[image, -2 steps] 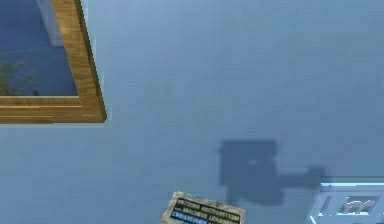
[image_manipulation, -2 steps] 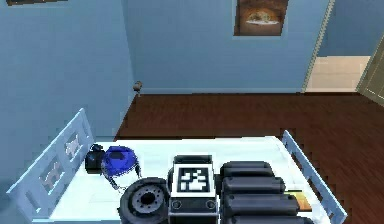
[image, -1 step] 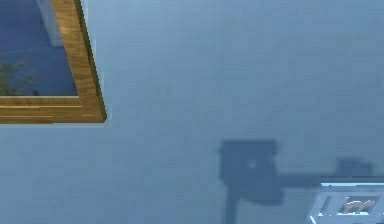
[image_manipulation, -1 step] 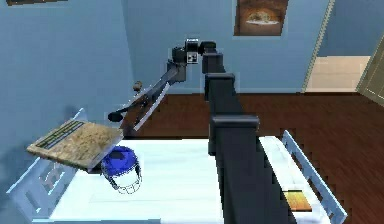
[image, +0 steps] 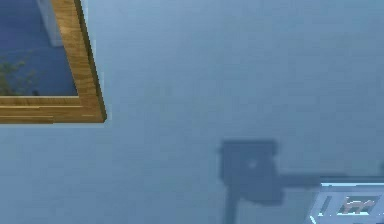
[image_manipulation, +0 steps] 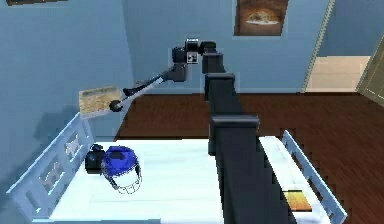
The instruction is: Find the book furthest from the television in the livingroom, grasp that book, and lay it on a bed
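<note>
In the arm side view my arm [image_manipulation: 228, 120] reaches out over a white bed [image_manipulation: 180, 185] with a pale blue frame. The gripper [image_manipulation: 121, 100] points toward the view's left, near the blue wall. A flat tan book [image_manipulation: 96, 102] hangs at the fingers' far end, above the headboard [image_manipulation: 55, 165] and clear of the bed, so the gripper holds the book.
A blue helmet [image_manipulation: 120, 168] lies on the bed near the headboard. A flat yellow and dark thing [image_manipulation: 296, 201] sits at the bed's right edge. A framed picture [image_manipulation: 262, 15] hangs beside a doorway [image_manipulation: 340, 70]. Ahead are a wood-framed picture [image: 60, 70] and a pale frame corner [image: 352, 200].
</note>
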